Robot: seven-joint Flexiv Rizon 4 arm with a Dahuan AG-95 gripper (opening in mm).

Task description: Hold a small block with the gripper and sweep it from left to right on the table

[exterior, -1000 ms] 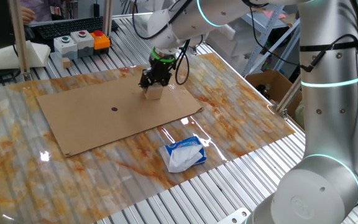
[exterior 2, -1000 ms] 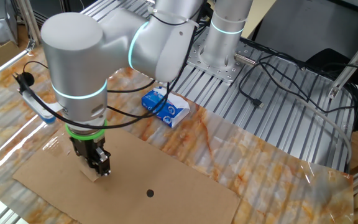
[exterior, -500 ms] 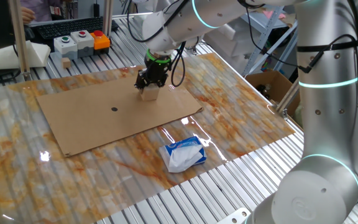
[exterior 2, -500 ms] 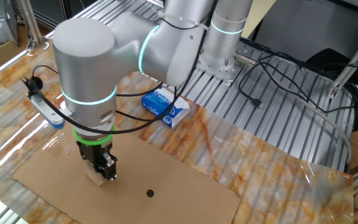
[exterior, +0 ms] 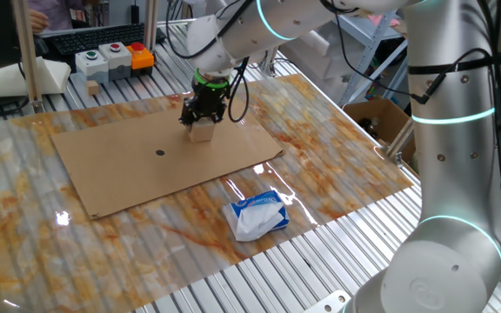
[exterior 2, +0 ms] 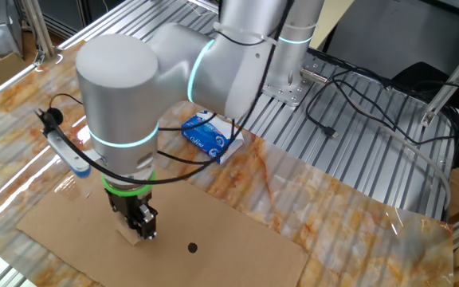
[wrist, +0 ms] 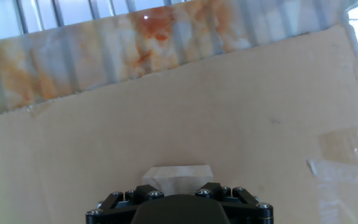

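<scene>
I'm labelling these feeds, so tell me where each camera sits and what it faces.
One fixed view: high off a table corner, facing the cardboard and tissue pack; arm on the right.
The other fixed view: high on the opposite side, facing the arm's base; elbow fills the foreground.
Hand view: on the pincer, looking down at the block.
The fixed views share pincer, block, cardboard, pack.

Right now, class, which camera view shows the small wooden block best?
One fixed view: the small block shows below the gripper, resting on the cardboard sheet. The other fixed view shows only a sliver beside the fingers. The hand view shows its top edge.
</scene>
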